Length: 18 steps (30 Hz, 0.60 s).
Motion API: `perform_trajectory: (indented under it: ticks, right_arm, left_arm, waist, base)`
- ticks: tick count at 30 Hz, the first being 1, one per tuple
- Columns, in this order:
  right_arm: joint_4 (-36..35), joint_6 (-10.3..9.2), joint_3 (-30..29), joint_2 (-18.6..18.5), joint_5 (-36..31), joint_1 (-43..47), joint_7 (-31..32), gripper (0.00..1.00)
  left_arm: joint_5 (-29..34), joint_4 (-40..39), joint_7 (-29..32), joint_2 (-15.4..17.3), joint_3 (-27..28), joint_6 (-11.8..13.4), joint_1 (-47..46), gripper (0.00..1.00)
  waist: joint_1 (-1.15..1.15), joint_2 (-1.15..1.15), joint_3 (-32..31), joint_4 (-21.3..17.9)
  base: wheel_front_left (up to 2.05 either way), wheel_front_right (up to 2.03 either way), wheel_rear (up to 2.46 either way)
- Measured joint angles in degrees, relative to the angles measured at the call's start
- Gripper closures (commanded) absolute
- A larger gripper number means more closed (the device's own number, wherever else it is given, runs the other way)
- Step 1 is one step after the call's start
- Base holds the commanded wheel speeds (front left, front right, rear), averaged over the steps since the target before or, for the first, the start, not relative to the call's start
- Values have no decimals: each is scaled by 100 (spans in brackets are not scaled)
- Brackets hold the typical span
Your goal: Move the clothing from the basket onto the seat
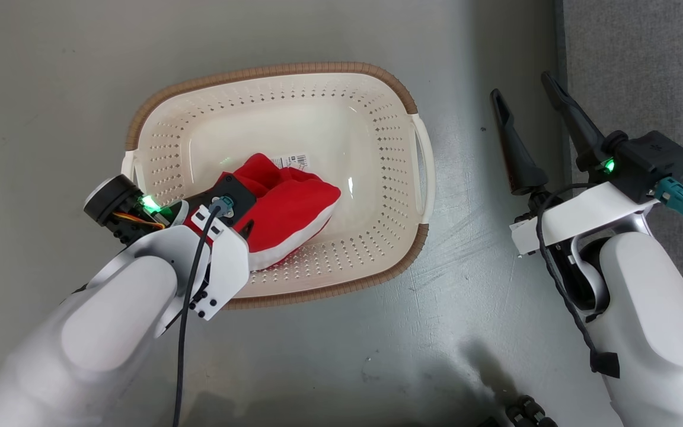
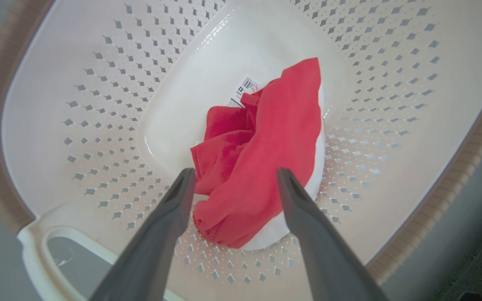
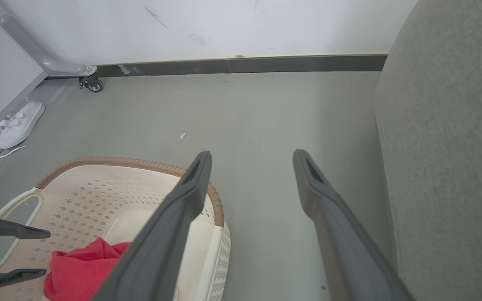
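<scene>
The clothing point(image 2: 266, 138) is a crumpled bright red heap with a white edge, lying on the bottom of the cream basket point(image 2: 98, 104) and partly covering its label. My left gripper point(image 2: 234, 175) hangs open just above the heap, one finger on either side of its near end, nothing pinched. From the head view, my left wrist point(image 1: 223, 207) covers part of the clothing point(image 1: 294, 201) inside the basket point(image 1: 377, 95). My right gripper point(image 1: 521, 86) stands open and empty over the floor, between the basket and the grey seat point(image 1: 644, 59). The seat point(image 3: 446, 146) rises along the right.
A white slipper point(image 3: 19, 123) lies by the left wall. A caster wheel point(image 3: 92, 83) on a grey frame stands at the baseboard point(image 3: 266, 65). Grey floor point(image 3: 266, 117) stretches between basket and seat. Dark parts of my base point(image 1: 525, 412) show at the bottom edge.
</scene>
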Motion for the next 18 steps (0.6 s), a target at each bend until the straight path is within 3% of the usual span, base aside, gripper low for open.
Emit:
perform_trajectory:
  ticks: [18]
  right_arm:
    - [10,0,-52,5,0,-4,0,0]
  left_arm:
    - [-185,476,-11,-145,36,-200,-131,0]
  waist:
    - [0,0,137,-63]
  base:
    - [0,0,0]
